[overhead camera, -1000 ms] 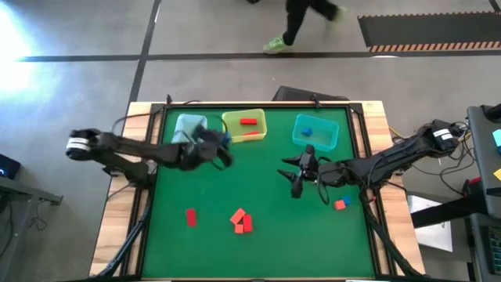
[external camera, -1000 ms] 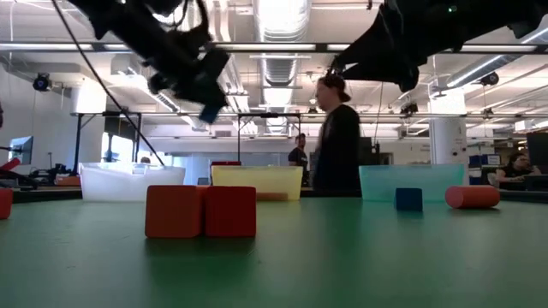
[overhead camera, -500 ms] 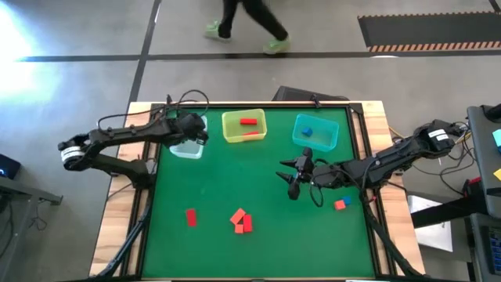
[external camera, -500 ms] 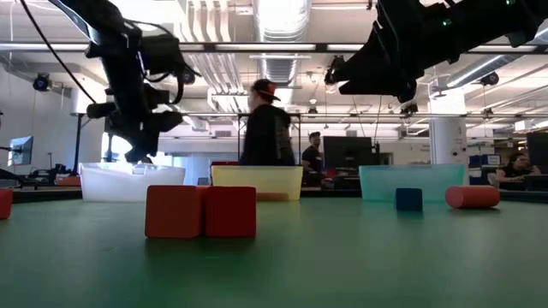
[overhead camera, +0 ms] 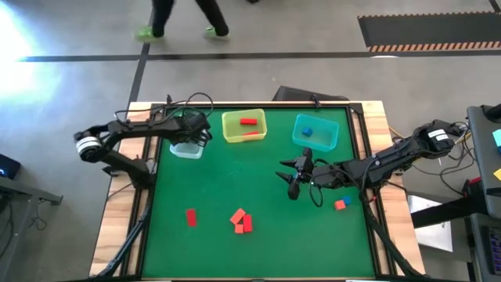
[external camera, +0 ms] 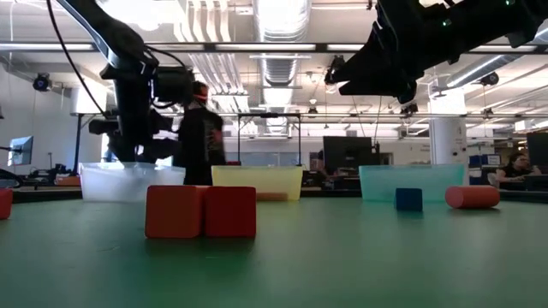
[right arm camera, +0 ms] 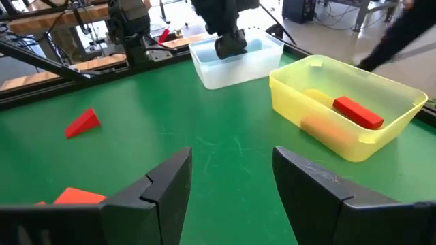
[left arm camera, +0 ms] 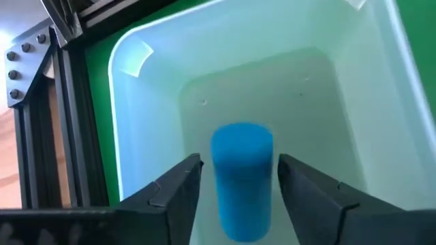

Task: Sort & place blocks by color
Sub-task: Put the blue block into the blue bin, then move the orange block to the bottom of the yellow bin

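Blue cylinder [left arm camera: 241, 178] between left gripper's [left arm camera: 235, 194] parted fingers.

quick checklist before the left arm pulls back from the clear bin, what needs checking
1. left gripper over the clear bin: ok.
2. Blue cylinder free of the fingers: cannot tell; gaps show on both sides, but whether it has dropped is unclear.
3. Cylinder resting on the bin floor: cannot tell.
4. right gripper out of the way: ok, open above mid-table, holding nothing.
5. Blocks left to sort: not ok; red blocks and a small pair remain on the mat.
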`<action>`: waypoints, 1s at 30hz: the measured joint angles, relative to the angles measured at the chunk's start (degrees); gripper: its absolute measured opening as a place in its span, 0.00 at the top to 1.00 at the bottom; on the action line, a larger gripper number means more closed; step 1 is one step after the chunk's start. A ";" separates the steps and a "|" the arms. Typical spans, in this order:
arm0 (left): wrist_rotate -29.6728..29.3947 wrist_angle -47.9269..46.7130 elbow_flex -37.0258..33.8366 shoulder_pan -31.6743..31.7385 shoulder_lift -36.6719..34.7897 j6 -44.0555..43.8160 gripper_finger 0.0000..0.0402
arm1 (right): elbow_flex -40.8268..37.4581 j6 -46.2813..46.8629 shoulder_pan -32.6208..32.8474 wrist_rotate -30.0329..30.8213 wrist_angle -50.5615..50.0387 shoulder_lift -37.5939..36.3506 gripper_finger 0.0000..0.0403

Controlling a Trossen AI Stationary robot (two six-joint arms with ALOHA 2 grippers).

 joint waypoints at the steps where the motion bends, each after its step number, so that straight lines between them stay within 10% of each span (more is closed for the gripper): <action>1: -0.02 0.01 0.00 0.00 0.32 0.00 0.54 | 0.00 0.00 0.00 0.00 -0.02 0.00 0.52; 15: -0.26 1.40 0.93 -5.35 -7.72 3.50 0.53 | 0.05 10.58 0.00 -8.63 -0.71 -0.02 0.52; 30: -1.72 32.60 -1.44 -23.26 -24.30 20.42 0.52 | 7.24 31.65 0.00 -16.68 -28.63 0.98 0.52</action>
